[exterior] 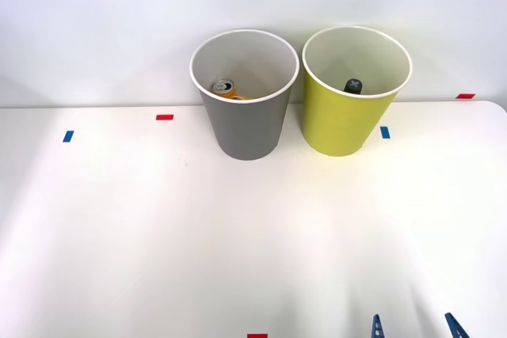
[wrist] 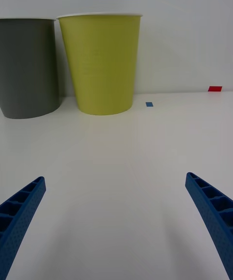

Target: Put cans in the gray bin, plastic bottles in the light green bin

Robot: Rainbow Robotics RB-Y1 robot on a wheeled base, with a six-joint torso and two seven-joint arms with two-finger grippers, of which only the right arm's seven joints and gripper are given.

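Observation:
The gray bin (exterior: 245,120) stands at the back of the white table, and an orange-yellow can (exterior: 224,88) with a silver top lies inside it. Right beside it is the light green bin (exterior: 345,120), where the black cap of the plastic bottle (exterior: 354,85) shows above the rim's near wall. My right gripper (exterior: 415,328) is low at the table's near edge, well in front of the bins, open with nothing between its blue fingers. In the wrist view the gray bin (wrist: 28,68) and light green bin (wrist: 103,63) stand ahead of the right gripper (wrist: 116,212).
Small tape marks dot the table (exterior: 158,227): blue ones (exterior: 68,136) at the left and beside the green bin (exterior: 385,132), red ones (exterior: 164,117) at the back, far right (exterior: 465,96) and near edge (exterior: 257,336). A white wall rises behind the bins.

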